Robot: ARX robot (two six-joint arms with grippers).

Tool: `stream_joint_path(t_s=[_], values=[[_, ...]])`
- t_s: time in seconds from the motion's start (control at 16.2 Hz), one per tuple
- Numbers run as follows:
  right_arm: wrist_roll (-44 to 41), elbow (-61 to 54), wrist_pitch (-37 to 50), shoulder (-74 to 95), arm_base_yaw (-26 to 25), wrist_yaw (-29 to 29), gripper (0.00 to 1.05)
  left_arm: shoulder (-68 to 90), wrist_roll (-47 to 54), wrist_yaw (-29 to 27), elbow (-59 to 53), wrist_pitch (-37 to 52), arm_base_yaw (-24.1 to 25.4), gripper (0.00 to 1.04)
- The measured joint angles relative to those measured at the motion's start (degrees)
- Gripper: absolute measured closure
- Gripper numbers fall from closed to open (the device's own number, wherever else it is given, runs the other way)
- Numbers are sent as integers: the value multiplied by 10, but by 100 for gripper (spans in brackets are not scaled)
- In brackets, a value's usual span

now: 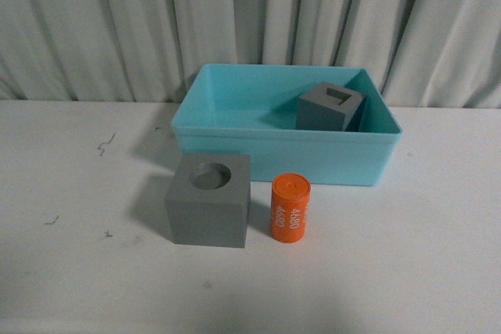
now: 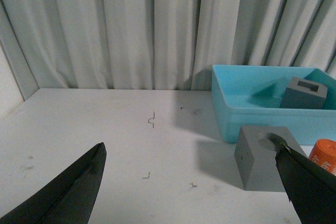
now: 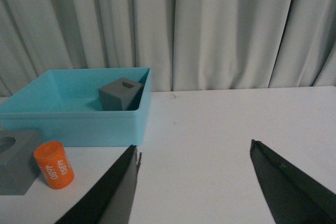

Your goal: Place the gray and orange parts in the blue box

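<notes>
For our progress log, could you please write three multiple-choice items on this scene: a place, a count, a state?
1. Where is the square-recess cube? A) inside the blue box B) before it C) in the air
2. How many parts stand outside the box? A) one B) two C) three
3. The left claw and right claw are: A) shut on parts B) open, empty C) unseen
Answers: A, it sits in the box's corner; B, round-recess cube and orange cylinder stand before it; B, both gape, nothing between.
</notes>
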Motion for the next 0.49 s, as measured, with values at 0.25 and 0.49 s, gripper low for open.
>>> stream_joint_path(t_s=[0.25,0.49], values=[[0,0,0,0,0,0,5,0,0,0,0,0,0,7],[0,0,0,0,0,0,6,28,-40,-63,30,-94,-23,7]])
